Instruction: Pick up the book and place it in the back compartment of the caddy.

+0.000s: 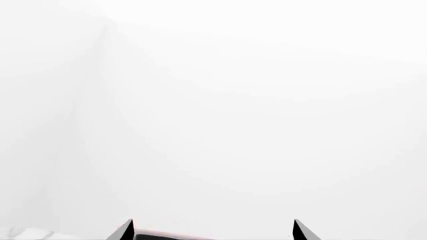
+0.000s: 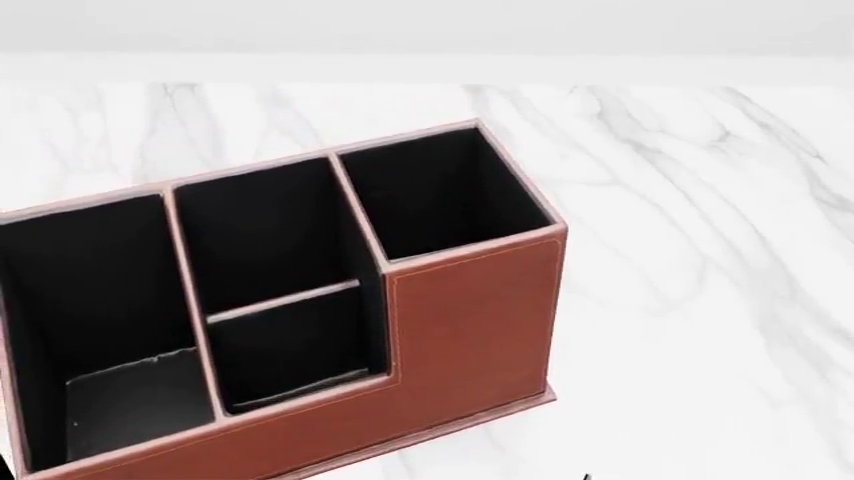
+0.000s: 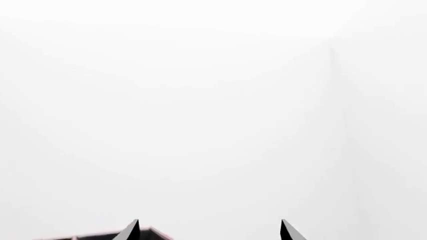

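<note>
Caddy (image 2: 467,320) on marble table (image 2: 694,200), both hands (image 1: 212,231) (image 3: 208,231) spread open, holding nothing

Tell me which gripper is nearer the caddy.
Left, tentatively. The left gripper has a sliver of the caddy rim between its fingertips; the right gripper sees it only off to one side. Neither shows clearly in the head view.

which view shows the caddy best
The head view: the caddy fills it, with all four black-lined compartments open to sight. Both wrist views face blank white and catch only a thin sliver of it at the frame edge.
</note>
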